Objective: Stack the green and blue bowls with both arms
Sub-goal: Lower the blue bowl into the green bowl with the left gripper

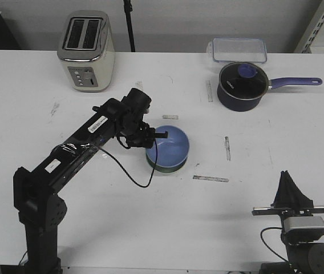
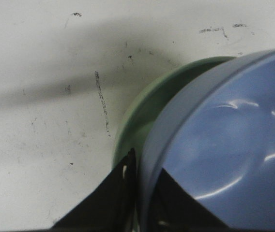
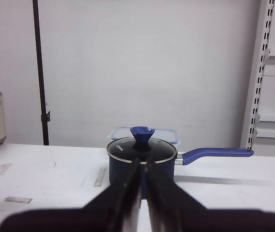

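Note:
The blue bowl (image 1: 169, 148) is held just over the green bowl (image 1: 163, 169) near the middle of the table, and only a dark green sliver shows under its near edge. My left gripper (image 1: 154, 136) is shut on the blue bowl's left rim. In the left wrist view one finger is inside the blue bowl (image 2: 224, 145) and the other lies between it and the green bowl (image 2: 147, 106); the left gripper (image 2: 145, 181) pinches the rim. My right gripper (image 1: 286, 176) stands at the near right, shut with nothing in it, and faces the far wall in the right wrist view (image 3: 143, 166).
A toaster (image 1: 86, 50) stands at the back left. A navy saucepan (image 1: 241, 85) with a purple handle stands at the back right, with a clear lidded box (image 1: 237, 49) behind it. Tape strips (image 1: 210, 178) lie on the white table.

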You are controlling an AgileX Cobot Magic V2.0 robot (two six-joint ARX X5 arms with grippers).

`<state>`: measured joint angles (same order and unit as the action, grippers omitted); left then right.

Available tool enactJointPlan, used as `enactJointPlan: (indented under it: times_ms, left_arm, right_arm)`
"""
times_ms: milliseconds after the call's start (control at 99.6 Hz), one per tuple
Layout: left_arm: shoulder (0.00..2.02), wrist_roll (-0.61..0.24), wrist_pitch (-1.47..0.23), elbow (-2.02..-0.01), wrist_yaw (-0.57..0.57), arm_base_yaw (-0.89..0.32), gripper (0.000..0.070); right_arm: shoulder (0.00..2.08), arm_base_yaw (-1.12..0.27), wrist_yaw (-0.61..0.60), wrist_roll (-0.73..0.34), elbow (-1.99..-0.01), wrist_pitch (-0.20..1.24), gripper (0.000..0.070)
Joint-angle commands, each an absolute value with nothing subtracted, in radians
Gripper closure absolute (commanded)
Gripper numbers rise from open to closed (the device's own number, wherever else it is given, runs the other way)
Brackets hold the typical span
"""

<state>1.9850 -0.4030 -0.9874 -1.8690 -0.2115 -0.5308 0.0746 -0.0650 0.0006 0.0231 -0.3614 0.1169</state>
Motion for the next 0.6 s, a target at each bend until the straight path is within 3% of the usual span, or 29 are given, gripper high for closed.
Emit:
enactJointPlan:
  times_ms: [0, 191, 362, 532, 593]
  left_arm:
    - [2.01, -0.405, -0.992, -1.883, -0.214, -0.543, 0.0697]
    - [2.01, -0.405, -0.992, -1.883, -0.214, -0.544, 0.069]
    - [2.01, -0.405, -0.992, -1.883, -0.214, -0.546, 0.0572]
    - [2.01, -0.409, -0.992, -1.883, -0.214, -0.55, 0.0558]
    - [2.01, -0.413, -0.992, -1.883, -0.214, -0.551, 0.0499]
  right_arm:
    - [0.072, -0.066, 0.001, 0.03, -0.365, 0.106, 0.069]
    - [0.072, -0.066, 0.0, 0.03, -0.365, 0.106, 0.0691]
    - [0.072, -0.066, 0.001, 0.03, -0.365, 0.106, 0.069]
    - [0.072, -0.066, 0.001, 0.03, -0.365, 0.106, 0.0691]
    - [0.072, -0.066, 0.001, 0.03, -0.365, 0.106, 0.0691]
